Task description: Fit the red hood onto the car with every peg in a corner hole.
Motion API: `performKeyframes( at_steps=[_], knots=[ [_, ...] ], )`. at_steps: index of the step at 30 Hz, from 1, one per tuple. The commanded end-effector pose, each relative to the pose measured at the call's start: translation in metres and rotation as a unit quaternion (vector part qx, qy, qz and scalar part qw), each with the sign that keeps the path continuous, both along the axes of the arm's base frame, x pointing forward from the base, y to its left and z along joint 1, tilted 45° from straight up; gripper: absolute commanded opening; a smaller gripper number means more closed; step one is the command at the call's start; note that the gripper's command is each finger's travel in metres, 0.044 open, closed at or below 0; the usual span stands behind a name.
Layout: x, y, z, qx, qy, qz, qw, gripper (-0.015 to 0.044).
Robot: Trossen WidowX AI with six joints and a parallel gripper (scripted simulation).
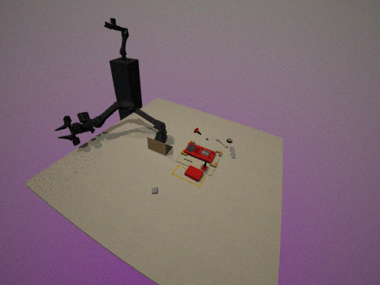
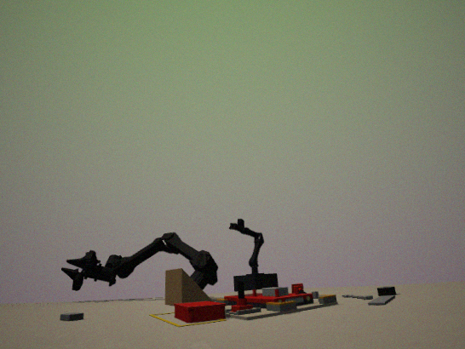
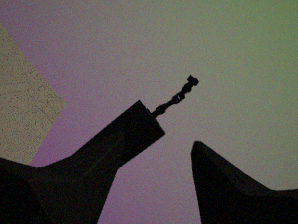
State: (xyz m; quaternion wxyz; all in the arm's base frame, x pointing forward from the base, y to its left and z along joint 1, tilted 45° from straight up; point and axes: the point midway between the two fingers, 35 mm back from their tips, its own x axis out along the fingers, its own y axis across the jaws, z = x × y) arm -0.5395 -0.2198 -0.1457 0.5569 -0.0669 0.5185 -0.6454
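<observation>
The red hood (image 1: 193,173) (image 2: 199,311) lies flat on the table, roof up, partly inside a yellow outline. The red chassis (image 1: 210,158) sits between the jig's orange corners (image 1: 214,165), behind the hood. The grey engine block (image 1: 205,152) (image 2: 274,291) is on its deck. The pegs are too small to make out clearly, and the hood's holes cannot be seen. My gripper (image 1: 57,134) (image 2: 65,265) (image 3: 158,143) is open and empty, raised far to the left of the hood, past the table's edge in the top view. The wrist view shows neither hood nor chassis.
A brown wedge-shaped block (image 1: 157,146) (image 2: 174,287) stands near the arm's base, left of the jig. A small grey block (image 1: 154,190) (image 2: 71,317) lies left of the hood. A red part with a black post (image 1: 204,168) stands between hood and chassis. Several small parts lie behind the jig.
</observation>
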Motion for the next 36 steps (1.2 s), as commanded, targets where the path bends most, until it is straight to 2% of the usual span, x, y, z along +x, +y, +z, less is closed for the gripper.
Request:
performKeyframes(
  at_steps=[1, 8, 9, 23, 36],
  knots=[
    [0.001, -0.001, 0.000, 0.000, -0.001, 0.001, 1.000, 0.0245],
    [0.043, -0.055, -0.008, 0.010, -0.075, 0.036, 0.996, 0.0429],
    [0.052, -0.065, -0.010, 0.013, -0.090, 0.043, 0.995, 0.0440],
    [0.219, -0.200, -0.018, 0.100, -0.241, 0.158, 0.952, 0.0440],
    [0.412, -0.251, -0.007, 0.236, -0.338, 0.257, 0.874, 0.0440]
  ],
)
